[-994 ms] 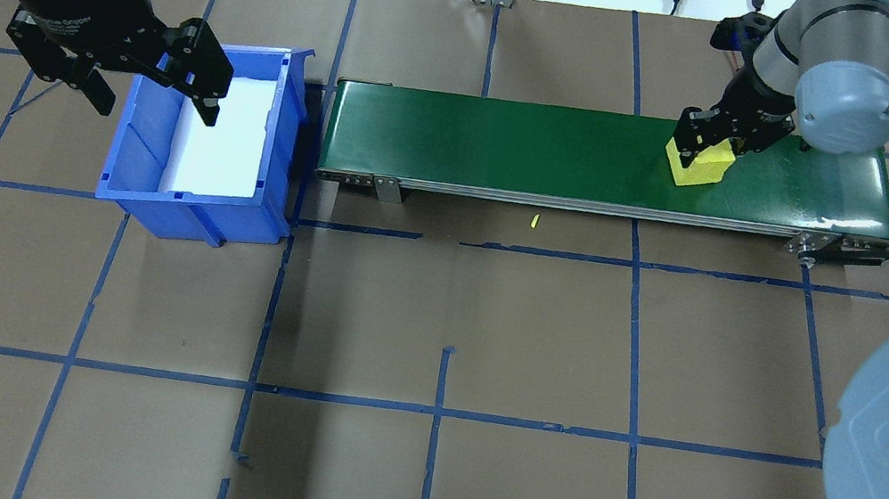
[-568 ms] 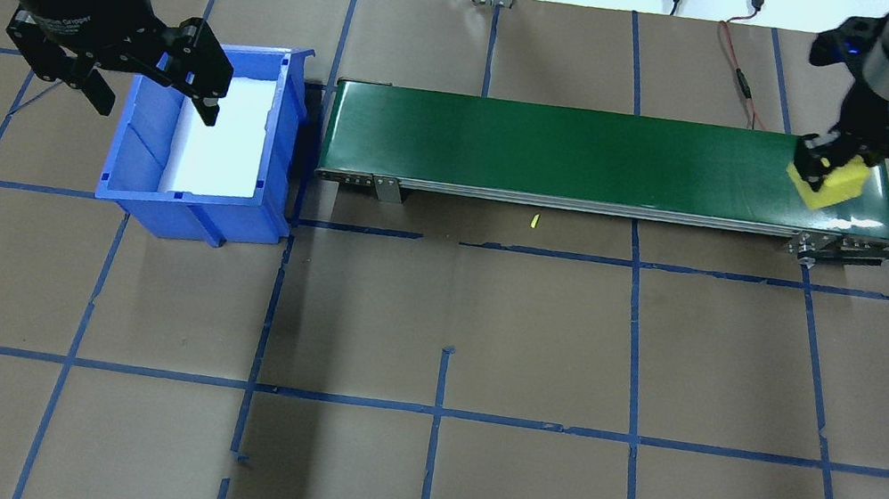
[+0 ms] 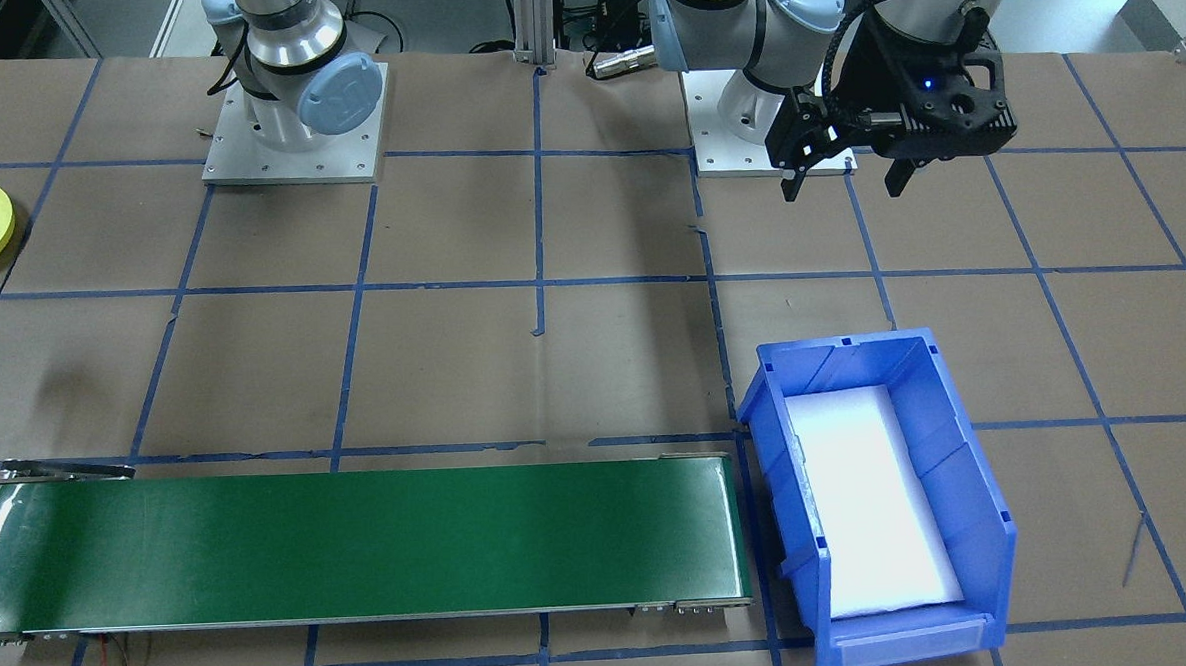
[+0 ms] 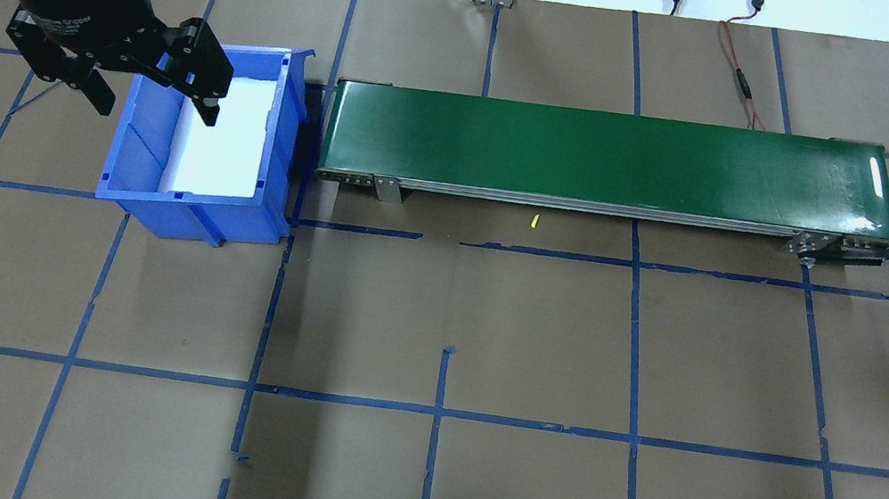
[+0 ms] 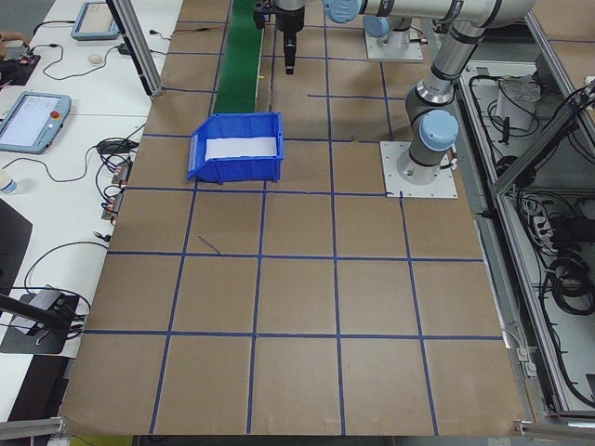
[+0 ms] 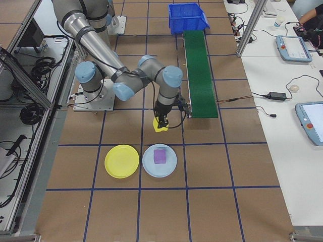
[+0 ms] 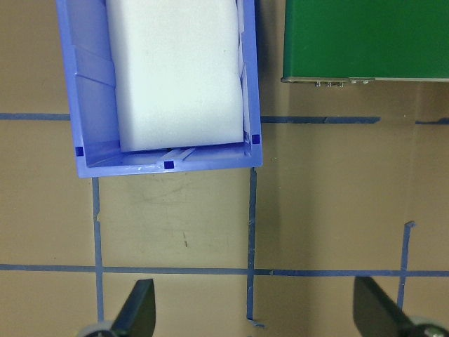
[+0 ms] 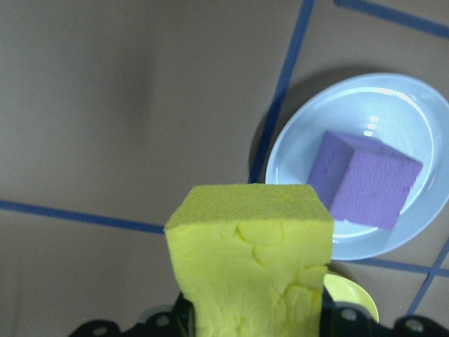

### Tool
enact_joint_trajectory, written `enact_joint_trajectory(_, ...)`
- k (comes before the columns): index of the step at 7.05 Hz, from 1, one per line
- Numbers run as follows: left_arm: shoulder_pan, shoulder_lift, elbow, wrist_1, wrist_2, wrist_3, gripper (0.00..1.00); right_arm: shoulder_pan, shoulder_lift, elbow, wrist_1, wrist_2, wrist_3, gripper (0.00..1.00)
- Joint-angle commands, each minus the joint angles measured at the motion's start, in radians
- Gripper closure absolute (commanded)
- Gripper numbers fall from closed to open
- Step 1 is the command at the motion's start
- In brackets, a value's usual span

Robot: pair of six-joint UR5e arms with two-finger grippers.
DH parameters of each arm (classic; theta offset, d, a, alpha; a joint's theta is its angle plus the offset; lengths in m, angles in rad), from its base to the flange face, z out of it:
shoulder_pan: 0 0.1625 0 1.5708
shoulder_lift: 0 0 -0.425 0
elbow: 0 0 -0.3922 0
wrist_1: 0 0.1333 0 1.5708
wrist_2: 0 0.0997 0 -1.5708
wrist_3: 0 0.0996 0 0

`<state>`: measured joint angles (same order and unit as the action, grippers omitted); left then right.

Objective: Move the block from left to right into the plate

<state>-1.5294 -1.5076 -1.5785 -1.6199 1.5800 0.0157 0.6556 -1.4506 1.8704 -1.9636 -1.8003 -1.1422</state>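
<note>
Yellow block (image 8: 252, 263): 1, gripped by right hand (image 6: 162, 124) | plates: 2 | left hand (image 7: 252, 312): apparently agape, empty

Silver-grey arm tubes, pale blue joint caps, black left claw (image 4: 151, 87), white lettering

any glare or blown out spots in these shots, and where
Overhead exterior: a white glare streak on the green conveyor belt at its right end, and the white foam pad in the blue bin is blown out. Exterior front-facing: the same pad glows featureless white. Right wrist-mounted: highlights on the pale blue plate.
</note>
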Motion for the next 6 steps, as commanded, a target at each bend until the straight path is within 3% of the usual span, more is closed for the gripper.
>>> enact_joint_trajectory(1,0.0,0.001,0.002,0.0,-0.001,0.0,0.0,-0.293,0.004,0.05,-0.023,0.034,-0.229,0.74)
enact_joint_trajectory(2,0.0,0.001,0.0,0.0,0.0,0.0,0.0,-0.366,0.01,0.1,-0.085,0.082,-0.285,0.73)
enact_joint_trajectory(3,0.0,0.001,0.0,0.0,0.0,0.0,0.0,-0.41,0.022,0.152,-0.157,0.12,-0.338,0.57)
enact_joint_trajectory(4,0.0,0.001,0.0,0.0,0.0,0.0,0.0,-0.428,0.057,0.168,-0.175,0.209,-0.405,0.03)
enact_joint_trajectory(6,0.0,0.001,0.0,0.0,0.0,0.0,0.0,-0.432,0.092,0.159,-0.175,0.219,-0.406,0.0)
